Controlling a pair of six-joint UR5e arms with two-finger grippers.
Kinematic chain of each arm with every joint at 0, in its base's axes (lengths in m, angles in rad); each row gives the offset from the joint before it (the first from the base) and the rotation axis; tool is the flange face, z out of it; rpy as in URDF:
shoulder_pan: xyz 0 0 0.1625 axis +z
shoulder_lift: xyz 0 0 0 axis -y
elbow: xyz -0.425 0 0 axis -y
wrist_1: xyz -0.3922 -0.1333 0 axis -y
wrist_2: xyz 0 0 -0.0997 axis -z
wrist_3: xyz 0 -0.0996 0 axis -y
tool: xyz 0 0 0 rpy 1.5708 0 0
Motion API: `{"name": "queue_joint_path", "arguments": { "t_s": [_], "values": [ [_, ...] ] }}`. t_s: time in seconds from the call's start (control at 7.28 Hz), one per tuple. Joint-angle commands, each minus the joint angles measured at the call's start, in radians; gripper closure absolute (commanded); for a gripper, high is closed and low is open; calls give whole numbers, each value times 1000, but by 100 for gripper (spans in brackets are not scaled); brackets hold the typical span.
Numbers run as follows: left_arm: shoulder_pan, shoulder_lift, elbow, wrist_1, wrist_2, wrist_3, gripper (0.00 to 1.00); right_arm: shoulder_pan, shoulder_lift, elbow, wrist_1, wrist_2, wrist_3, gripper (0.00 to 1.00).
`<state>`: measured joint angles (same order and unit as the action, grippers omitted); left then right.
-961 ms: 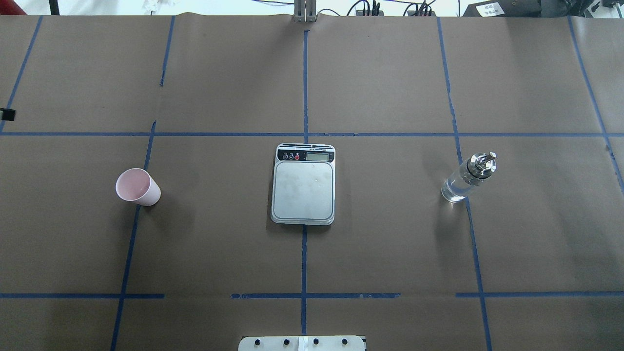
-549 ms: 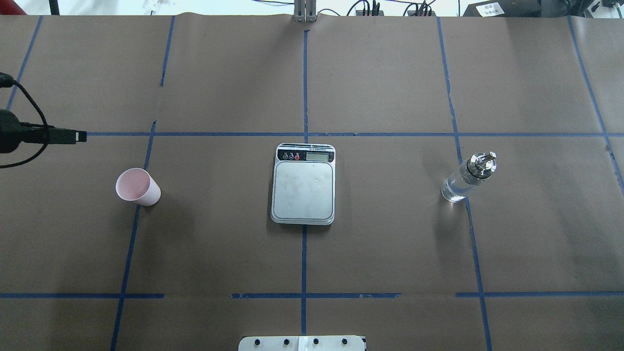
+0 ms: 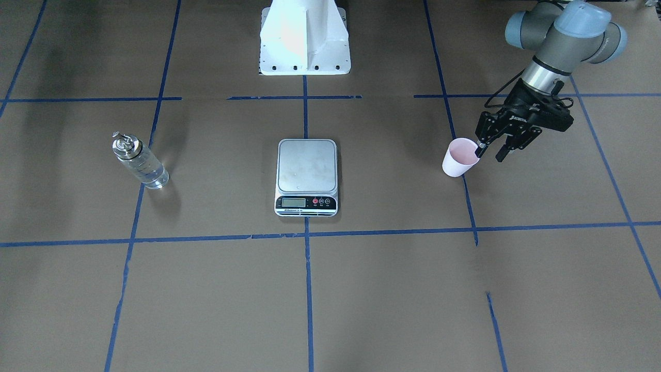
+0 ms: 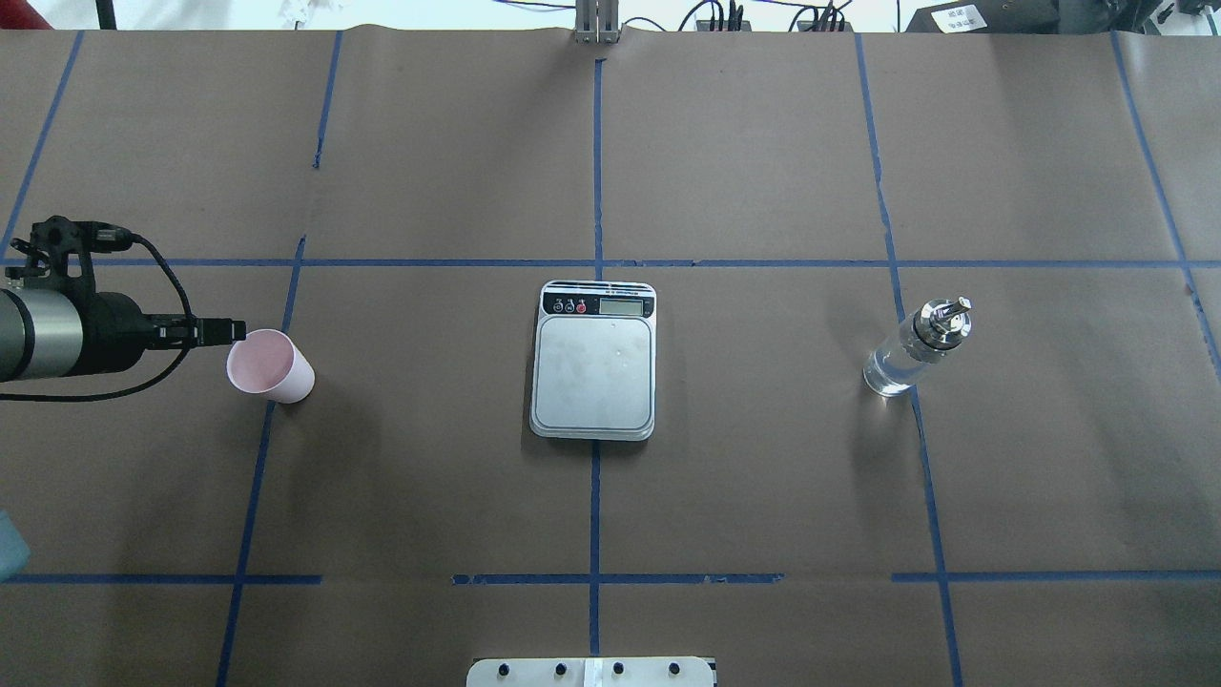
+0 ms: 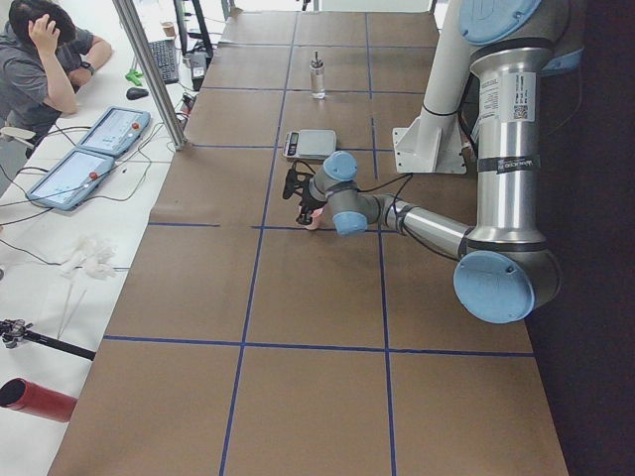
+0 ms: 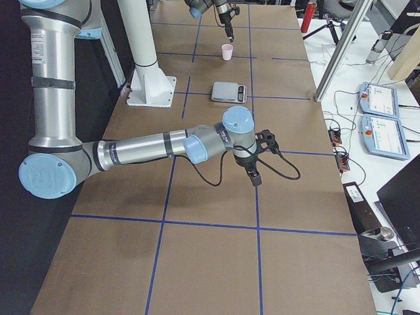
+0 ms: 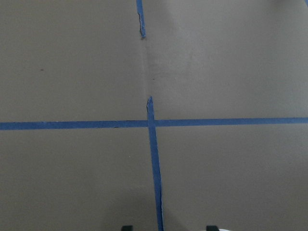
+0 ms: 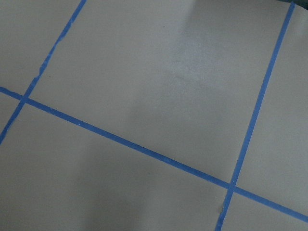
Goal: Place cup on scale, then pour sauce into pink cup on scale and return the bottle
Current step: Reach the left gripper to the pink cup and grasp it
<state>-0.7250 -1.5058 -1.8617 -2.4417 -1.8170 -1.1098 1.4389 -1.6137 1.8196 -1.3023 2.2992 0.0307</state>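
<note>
Overhead exterior: pale pink cup (image 4: 270,366) stands upright

Matt brown paper over the desk (image 4: 763,496), scale (image 4: 593,372) with dull steel plate, clear glass bottle (image 4: 895,365), shiny metal cap (image 4: 942,319), matt pink cup (image 4: 272,367)

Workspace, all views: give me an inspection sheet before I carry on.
Surface: table covered in brown paper with a blue tape grid.
Job's things: cup upright on the table, not on the scale; scale plate bare; bottle upright, apart from both.
Clutter: nothing seen.
Grippers: left gripper open at the cup's rim, contact unclear; right gripper over bare table, state cannot be told.
Cables: black cable looped at the left wrist.
Surroundings: person seated at a side bench with tablets.
</note>
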Motion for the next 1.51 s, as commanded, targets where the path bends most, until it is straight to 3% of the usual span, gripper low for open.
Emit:
{"name": "queue_joint_path", "arguments": {
  "t_s": [0.0, 0.14, 0.41, 0.96, 1.1, 1.37],
  "values": [
    [56, 1, 3, 1, 43, -4, 40, 0, 0, 0, 0, 0, 0, 0],
    [62, 2, 9, 3, 47, -4, 48, 0, 0, 0, 0, 0, 0, 0],
    [64, 2, 10, 10, 47, -4, 97, 0, -3, -2, 0, 0, 2, 0],
    [64, -16, -40, 80, 42, 4, 100, 0, -12, 0, 0, 0, 0, 0],
    [68, -66, -107, 210, 39, 1, 100, 0, -14, 0, 0, 2, 0, 0],
    [88, -359, -128, 568, 44, -71, 100, 0, -15, 0, 0, 5, 0, 0]
  ]
}}
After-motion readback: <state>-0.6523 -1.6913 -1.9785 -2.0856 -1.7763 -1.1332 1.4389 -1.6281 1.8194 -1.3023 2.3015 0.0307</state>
